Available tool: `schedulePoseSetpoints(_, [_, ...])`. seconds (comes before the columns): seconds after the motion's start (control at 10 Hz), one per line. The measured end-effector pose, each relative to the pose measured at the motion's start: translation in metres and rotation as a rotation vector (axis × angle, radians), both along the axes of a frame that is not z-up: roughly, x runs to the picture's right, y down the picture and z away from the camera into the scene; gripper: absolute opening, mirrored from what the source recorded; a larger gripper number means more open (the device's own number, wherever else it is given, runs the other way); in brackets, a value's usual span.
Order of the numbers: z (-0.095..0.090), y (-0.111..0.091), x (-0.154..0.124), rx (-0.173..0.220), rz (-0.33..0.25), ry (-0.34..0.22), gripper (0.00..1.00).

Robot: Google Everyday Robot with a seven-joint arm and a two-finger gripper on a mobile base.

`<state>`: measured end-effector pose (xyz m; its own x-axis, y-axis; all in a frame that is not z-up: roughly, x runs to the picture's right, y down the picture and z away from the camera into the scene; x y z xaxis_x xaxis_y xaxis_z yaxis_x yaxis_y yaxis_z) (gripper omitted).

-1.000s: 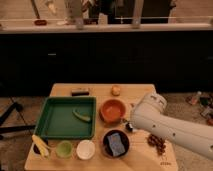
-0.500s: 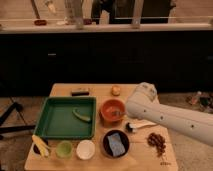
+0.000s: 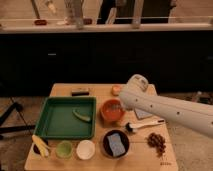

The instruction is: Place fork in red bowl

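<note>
The red bowl (image 3: 107, 114) stands mid-table, just right of the green tray. My white arm (image 3: 165, 107) reaches in from the right, and its end hangs over the bowl's right rim. The gripper (image 3: 120, 103) sits under that end, low over the bowl and mostly hidden by the arm; it is shut. The small greyish shape seen against the bowl is the gripper's fingers, and I cannot tell whether they hold the fork. No fork is plainly visible anywhere else on the table.
A white-handled utensil (image 3: 145, 125) lies right of the bowl. In front stand a dark bowl with a sponge (image 3: 115, 144), a small white bowl (image 3: 85, 149) and a green cup (image 3: 64, 149). The green tray (image 3: 60, 122) fills the left. Brown bits (image 3: 157, 141) lie front right.
The arm has shifted a little left and back, from just right of the red bowl to over its right rim. The white-handled utensil is now uncovered.
</note>
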<state>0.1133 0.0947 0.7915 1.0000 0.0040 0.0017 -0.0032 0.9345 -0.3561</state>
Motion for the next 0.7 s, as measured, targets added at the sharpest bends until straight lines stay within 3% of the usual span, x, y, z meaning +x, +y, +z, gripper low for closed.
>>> schedulePoseSetpoints(0.7, [0.0026,-0.0008,-0.0011,-0.005,-0.004,-0.003,0.0])
